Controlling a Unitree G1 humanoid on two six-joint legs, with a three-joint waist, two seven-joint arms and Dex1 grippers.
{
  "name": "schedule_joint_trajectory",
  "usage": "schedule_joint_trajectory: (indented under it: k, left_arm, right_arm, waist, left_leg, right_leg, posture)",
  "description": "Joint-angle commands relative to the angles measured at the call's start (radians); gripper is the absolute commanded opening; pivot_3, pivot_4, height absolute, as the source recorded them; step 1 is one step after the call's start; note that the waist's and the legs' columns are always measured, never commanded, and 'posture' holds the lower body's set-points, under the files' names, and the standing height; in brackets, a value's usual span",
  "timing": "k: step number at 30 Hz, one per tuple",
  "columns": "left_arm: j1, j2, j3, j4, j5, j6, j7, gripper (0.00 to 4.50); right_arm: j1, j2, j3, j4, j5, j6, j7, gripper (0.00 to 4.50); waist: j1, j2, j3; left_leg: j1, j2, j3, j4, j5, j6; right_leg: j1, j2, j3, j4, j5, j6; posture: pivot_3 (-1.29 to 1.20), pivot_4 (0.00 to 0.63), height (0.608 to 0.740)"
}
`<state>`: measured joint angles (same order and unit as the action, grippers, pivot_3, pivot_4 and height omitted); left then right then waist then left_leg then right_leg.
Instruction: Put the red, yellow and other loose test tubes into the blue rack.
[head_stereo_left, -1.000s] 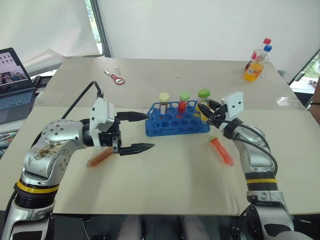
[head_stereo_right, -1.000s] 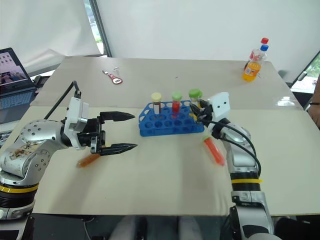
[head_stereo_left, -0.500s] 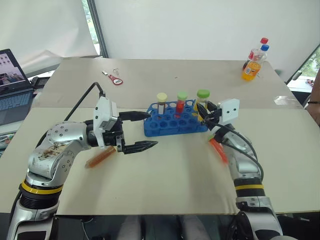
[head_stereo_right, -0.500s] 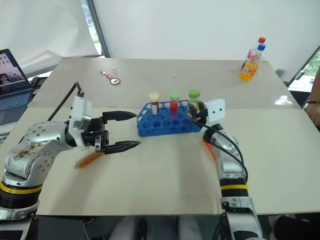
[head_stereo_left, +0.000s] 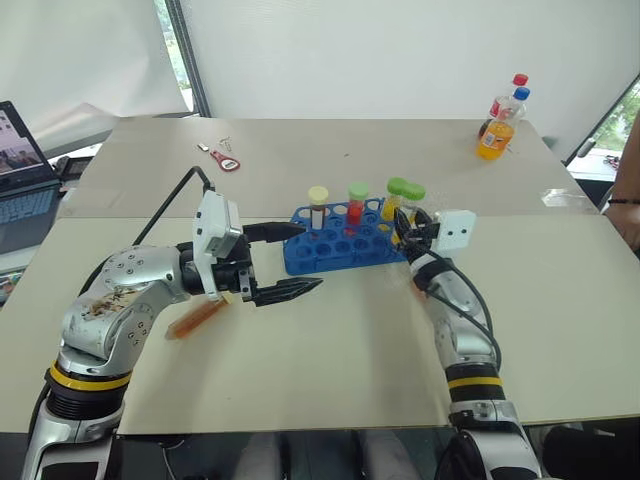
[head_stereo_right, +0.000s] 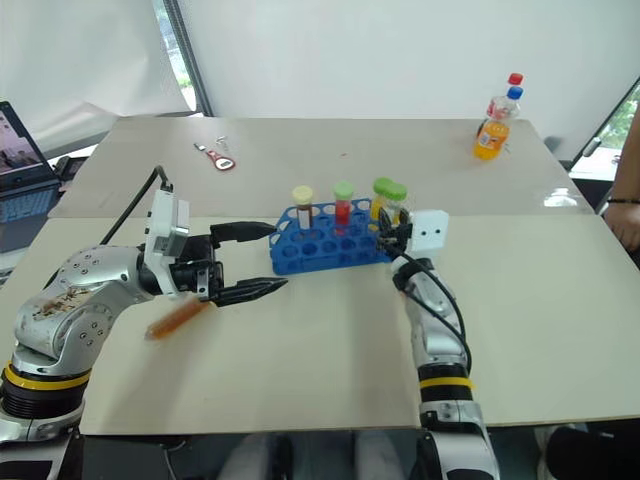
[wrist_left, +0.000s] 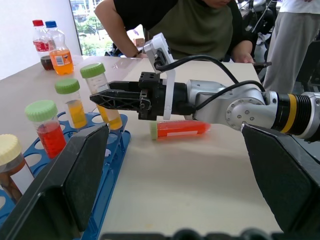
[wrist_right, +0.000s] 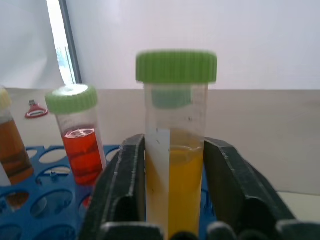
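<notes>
Starting at the left: an amber tube (head_stereo_left: 197, 318) is lying flat on the table (head_stereo_left: 330, 370), at roughly 8 o'clock from the blue rack (head_stereo_left: 340, 252) and tucked under the left arm. It hasn't been picked up yet. The left hand (head_stereo_left: 308, 256) is parked just above it, pointing sideways at the rack with its fingers spread wide and nothing between them. It looks like it's being kept clear so the other arm has room to work.

In the rack's back row, three tubes are already stood upright: a pale-capped amber one (head_stereo_left: 318, 203), a red one with a green cap (head_stereo_left: 357, 200) and a yellow one with a green cap (head_stereo_left: 393, 200). So part of the job can be called done.

At the rack's 3 o'clock end, another yellow tube (wrist_right: 176, 100) is framed by the right hand (head_stereo_left: 406, 226), with one finger against each side and the cap left sticking out above. It's leaning a bit rather than standing straight. Whether it's clamped or just flanked can't be told, and neither can whether its bottom is properly seated in a hole.

At around 5 o'clock from the rack, a loose red tube (wrist_left: 180, 129) is lying on its side on the table, just behind the right forearm.
</notes>
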<state>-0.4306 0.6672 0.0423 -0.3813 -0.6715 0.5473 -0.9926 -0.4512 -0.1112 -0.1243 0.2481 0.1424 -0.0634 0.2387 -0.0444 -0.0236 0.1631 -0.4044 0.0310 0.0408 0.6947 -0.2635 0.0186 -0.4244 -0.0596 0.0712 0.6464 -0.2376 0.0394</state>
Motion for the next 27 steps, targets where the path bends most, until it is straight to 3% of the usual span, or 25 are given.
schedule_joint_trajectory:
  k: [1, 4, 12, 15, 18, 22, 27]
  left_arm:
    - [-0.011, -0.003, 0.008, -0.036, -0.012, -0.004, 0.01, 4.5]
    - [-0.007, 0.001, 0.007, -0.034, -0.002, -0.006, 0.015, 4.5]
    - [-0.004, 0.043, -0.013, -0.001, 0.042, -0.014, -0.012, 4.5]
    - [0.012, 0.097, -0.034, 0.027, 0.084, -0.08, -0.112, 4.5]
    - [0.015, 0.133, -0.06, 0.043, 0.114, -0.133, -0.194, 4.5]
    - [0.025, 0.157, -0.082, 0.026, 0.12, -0.168, -0.275, 4.5]
    - [0.039, 0.162, -0.093, -0.003, 0.124, -0.191, -0.305, 4.5]
  right_arm:
    - [0.006, -0.04, -0.002, -0.078, 0.012, 0.057, 0.014, 3.36]
    - [0.047, -0.116, -0.002, -0.19, 0.012, 0.207, 0.036, 4.45]
    - [0.167, -0.374, -0.084, -0.565, 0.195, 0.65, 0.172, 4.45]
    - [0.152, -0.589, -0.072, -0.723, 0.269, 1.007, 0.226, 4.45]
    - [0.068, -0.721, -0.011, -0.723, 0.324, 1.259, 0.262, 4.45]
    - [-0.065, -0.758, 0.071, -0.638, 0.373, 1.484, 0.297, 4.45]
    - [-0.187, -0.726, 0.179, -0.519, 0.364, 1.582, 0.292, 4.45]
  waist:
    - [0.001, 0.0, 0.0]
    - [0.005, 0.0, 0.0]
    - [0.008, 0.0, 0.0]
    - [0.009, 0.0, 0.0]
    - [0.003, 0.0, 0.0]
    - [0.004, 0.0, 0.0]
    - [0.008, 0.0, 0.001]
  left_leg:
    - [0.0, 0.0, 0.0, 0.0, 0.0, 0.0]
    - [-0.001, 0.0, -0.001, 0.0, 0.0, 0.0]
    - [-0.001, -0.001, -0.001, 0.0, 0.0, 0.0]
    - [-0.001, -0.001, -0.001, 0.0, 0.0, 0.0]
    - [0.0, 0.0, 0.0, 0.0, 0.0, 0.0]
    - [-0.001, 0.0, 0.001, 0.0, 0.0, 0.0]
    - [-0.003, 0.0, 0.0, 0.0, -0.001, 0.001]
  right_leg:
    - [0.0, 0.0, 0.0, 0.0, 0.0, 0.0]
    - [0.0, 0.0, 0.0, 0.0, 0.0, 0.0]
    - [0.0, 0.0, -0.001, -0.004, 0.0, 0.0]
    - [0.0, 0.0, 0.0, -0.005, 0.0, 0.0]
    - [0.001, 0.001, 0.0, -0.006, -0.001, 0.0]
    - [0.001, 0.002, 0.0, -0.006, -0.001, -0.001]
    - [0.0, 0.001, 0.0, -0.008, -0.001, -0.001]
  posture:
    - [0.0, 0.15, 0.74]
    - [0.0, 0.15, 0.74]
    - [0.0, 0.15, 0.74]
    - [0.0, 0.15, 0.74]
    - [0.0, 0.15, 0.74]
    - [0.0, 0.15, 0.74]
    - [0.0, 0.15, 0.74]
